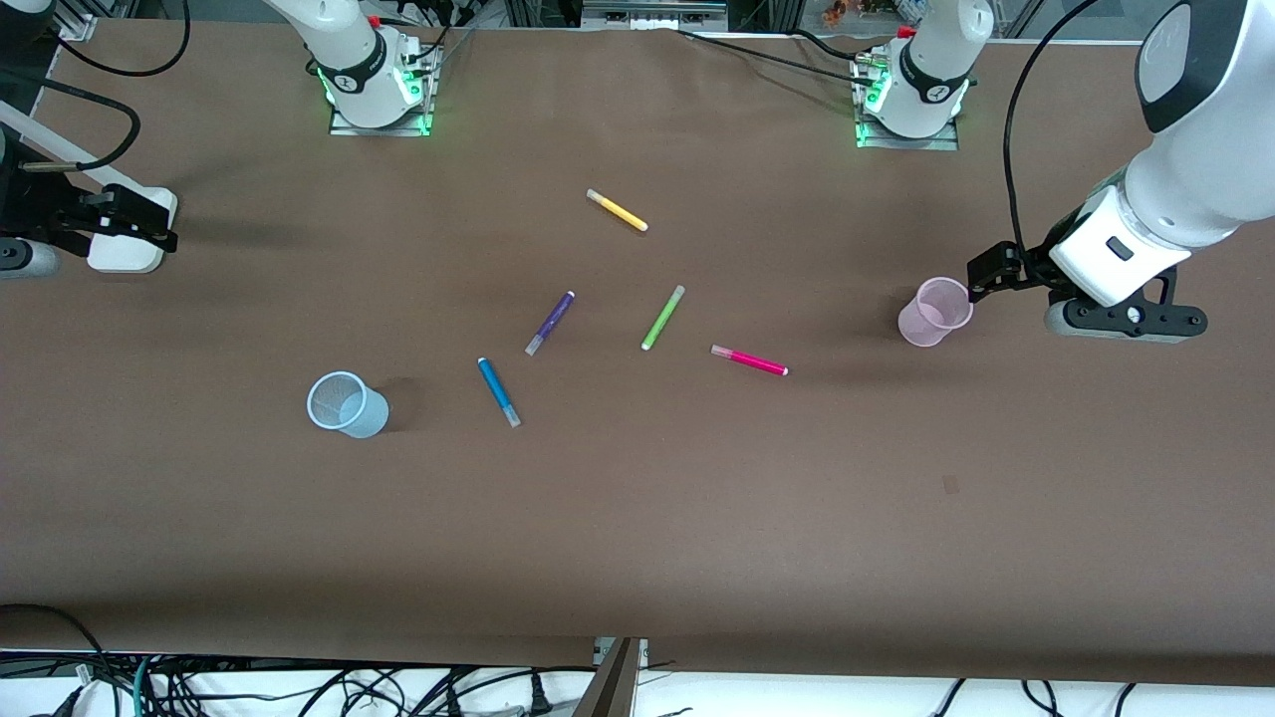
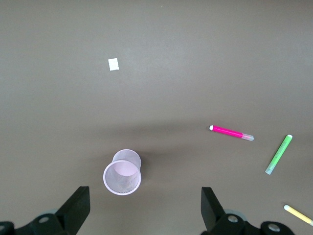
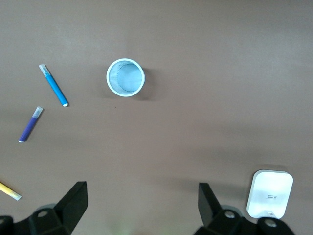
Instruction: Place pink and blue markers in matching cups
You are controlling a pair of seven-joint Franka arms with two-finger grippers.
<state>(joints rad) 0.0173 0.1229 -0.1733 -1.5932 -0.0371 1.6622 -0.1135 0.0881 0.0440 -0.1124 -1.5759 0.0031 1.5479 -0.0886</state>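
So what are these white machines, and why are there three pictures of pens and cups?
They are two robot arms at a brown table. One picture looks down from high up; the other two come from cameras on the arms' wrists. The left hand hangs open above the see-through pale pink plastic cup. The right hand waits open at the table's other end. Both hold nothing. Lying flat are a slim magenta-pink marker, a bright blue marker beside the light blue plastic cup, and purple, lime-green and yellow pens.
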